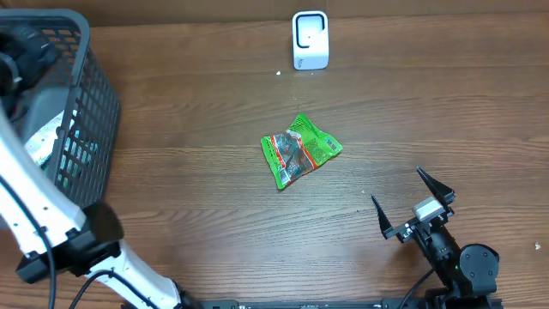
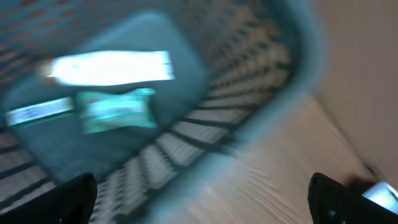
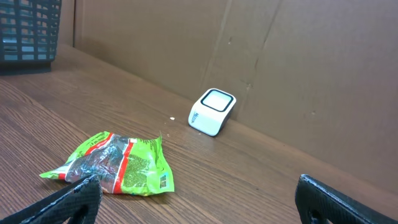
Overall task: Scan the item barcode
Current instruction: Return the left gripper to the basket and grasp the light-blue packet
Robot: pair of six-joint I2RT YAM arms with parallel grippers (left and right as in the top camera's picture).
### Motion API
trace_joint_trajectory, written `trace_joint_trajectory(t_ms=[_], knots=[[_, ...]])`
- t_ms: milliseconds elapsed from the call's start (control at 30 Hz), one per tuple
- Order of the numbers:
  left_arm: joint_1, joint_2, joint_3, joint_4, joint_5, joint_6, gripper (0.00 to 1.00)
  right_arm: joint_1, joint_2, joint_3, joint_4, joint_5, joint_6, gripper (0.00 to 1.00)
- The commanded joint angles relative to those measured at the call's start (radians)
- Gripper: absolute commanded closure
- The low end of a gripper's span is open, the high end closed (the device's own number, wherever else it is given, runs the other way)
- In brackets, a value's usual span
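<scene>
Seen from above, the wooden surface [image 1: 214,112] carried the green packet [image 1: 300,150] at its middle, well apart from the white scanner [image 1: 310,39] at the back, with the right hand [image 1: 413,204] spread near the front. The blurred left-wrist view showed the left hand [image 2: 202,186] spread over a basket [image 2: 261,93]. The right-wrist view showed the green packet lying free.

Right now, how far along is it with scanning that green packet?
Early, apparently. The green snack packet lies on the table, apart from the white scanner. In hand: nothing; the right gripper is open short of it, the left gripper open over the basket. Still to do: lift it and show its barcode.
</scene>
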Motion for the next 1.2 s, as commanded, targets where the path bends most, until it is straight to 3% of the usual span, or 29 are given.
trace_joint_trajectory(t_ms=[0,300,867,1167], knots=[[0.067,0.011,-0.092,0.005,-0.116,0.023,0.0,0.006,-0.008,-0.011,0.006,0.006,0.011,0.0],[0.112,0.035,-0.377,0.17,-0.134,0.046,0.0,0.006,-0.008,-0.011,0.006,0.006,0.011,0.0],[0.084,0.041,-0.979,0.721,-0.095,0.115,0.0,0.006,-0.008,-0.011,0.006,0.006,0.011,0.0],[0.086,0.041,-1.195,0.919,-0.201,0.093,0.0,0.006,-0.008,-0.011,0.006,0.006,0.011,0.0]])
